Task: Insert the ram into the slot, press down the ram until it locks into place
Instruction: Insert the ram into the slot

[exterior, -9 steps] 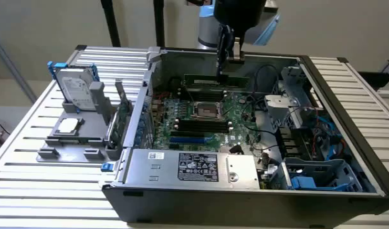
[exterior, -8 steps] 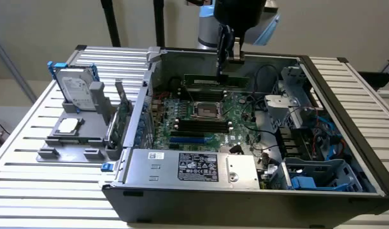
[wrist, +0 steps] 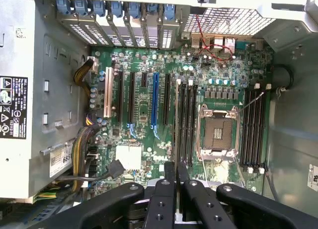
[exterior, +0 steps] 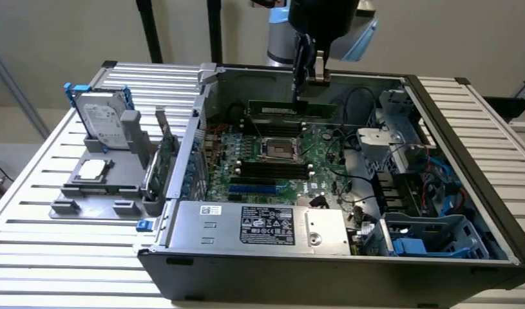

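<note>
Claw (exterior: 298, 98) is hanging inside the open computer case (exterior: 468, 122), over the motherboard (wrist: 139, 139), pinching the ram (exterior: 292, 109) edge-on above the slot (wrist: 185, 120), not seated. Success is probably depending on holding the stick level, parallel to the slot, and pressing evenly. The power-supply label (exterior: 267, 226) is showing print too small to read.

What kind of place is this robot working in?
Probably a computer assembly bench: an open desktop case, motherboard exposed, on a slatted metal table, a hard drive beside it.

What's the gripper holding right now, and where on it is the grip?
The ram, pinched between the gripper's fingers about midway along its upper long edge.
</note>
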